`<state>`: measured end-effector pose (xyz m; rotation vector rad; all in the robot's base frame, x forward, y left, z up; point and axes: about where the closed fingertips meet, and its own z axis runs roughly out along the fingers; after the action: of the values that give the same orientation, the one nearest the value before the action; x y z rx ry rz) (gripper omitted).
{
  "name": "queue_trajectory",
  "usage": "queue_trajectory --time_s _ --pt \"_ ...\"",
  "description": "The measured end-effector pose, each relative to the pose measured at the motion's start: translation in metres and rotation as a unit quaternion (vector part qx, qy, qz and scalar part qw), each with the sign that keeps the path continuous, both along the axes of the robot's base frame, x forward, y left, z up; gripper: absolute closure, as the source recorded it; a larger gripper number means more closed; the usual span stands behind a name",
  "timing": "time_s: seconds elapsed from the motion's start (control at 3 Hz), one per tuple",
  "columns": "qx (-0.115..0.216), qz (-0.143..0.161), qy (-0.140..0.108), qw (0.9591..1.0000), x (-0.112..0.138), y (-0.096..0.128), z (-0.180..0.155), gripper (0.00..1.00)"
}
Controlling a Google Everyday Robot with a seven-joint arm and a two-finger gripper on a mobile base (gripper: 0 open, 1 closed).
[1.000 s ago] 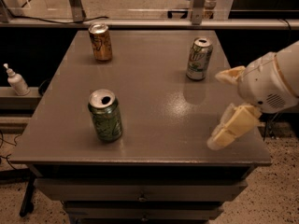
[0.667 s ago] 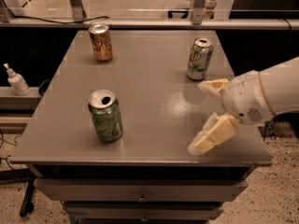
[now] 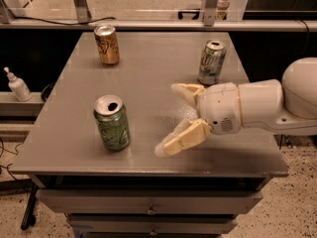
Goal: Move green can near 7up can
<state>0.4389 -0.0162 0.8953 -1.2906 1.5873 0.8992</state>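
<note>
The green can (image 3: pixel 112 123) stands upright at the front left of the grey table (image 3: pixel 148 68), its silver top open. The 7up can (image 3: pixel 212 62), white with green lettering, stands upright at the back right. My gripper (image 3: pixel 171 120) reaches in from the right on a white arm, between the two cans. Its two cream fingers (image 3: pixel 181 139) are spread wide and hold nothing. The gripper is a short way to the right of the green can and does not touch it.
A gold-brown can (image 3: pixel 107 44) stands at the back left of the table. A white pump bottle (image 3: pixel 18 86) sits on a ledge to the left of the table. Metal frame legs stand behind the table. Drawers run under the front edge.
My gripper has moved left across the table toward the green can, staying open. The cans have not moved.
</note>
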Motion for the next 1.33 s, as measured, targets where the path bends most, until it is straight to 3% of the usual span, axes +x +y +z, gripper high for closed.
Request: queue_trajectory --time_s 0.33,0.67,1.0,1.33 --pt "0.015 0.007 -0.001 0.9999 -0.002 0.01 0.007 0.0" --pt "0.03 0.008 -0.002 0.9995 -0.006 0.001 0.011 0.0" --pt "0.06 0.009 -0.009 0.9981 -0.015 0.006 0.008 0.0" --pt "0.087 0.03 -0.018 0.9956 -0.02 0.035 0.002 0.0"
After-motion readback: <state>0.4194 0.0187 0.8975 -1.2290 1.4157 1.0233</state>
